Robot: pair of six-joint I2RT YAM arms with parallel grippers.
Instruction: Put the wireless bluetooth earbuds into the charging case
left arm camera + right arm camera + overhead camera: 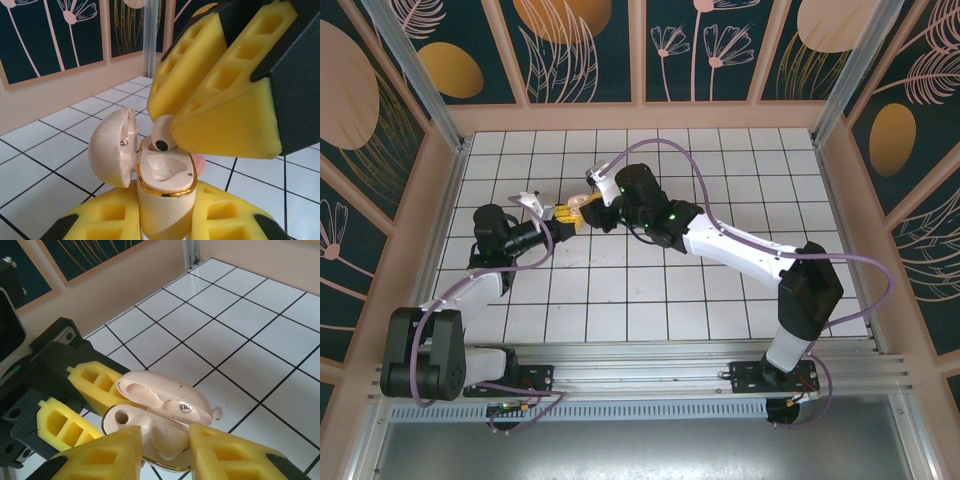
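The left gripper (165,222) is closed tight on the case (165,197). It holds the case up off the worktop (720,300), a little left of the middle of it. The case stands up straight with its mouth facing up. Its lid (112,147) hangs open to one side, away from the right arm, so nothing blocks the way in.

The right gripper (165,435) comes from the other side and meets the case from above. Its yellow fingers (225,90) have only a small gap between them. One pale earbud (161,136) sits at their tips. Its round head pokes out, touching or almost touching the gold rim of the case. Its stem is hidden behind the fingers, so which way its long part points cannot be told. It also cannot be told if the fingers are squeezing the earbud or just resting around it.

What matters most is that the earbud is right over the open mouth, a bit toward the right arm's side. One round hole in the case looks empty, and the earbud seems to be over the hollow next to it. It probably just needs to go straight down to sit in its place. If it tips sideways, it might catch on the rim and fall out.

Something small and pink (200,162) peeks out behind the case. It is too hidden to name.
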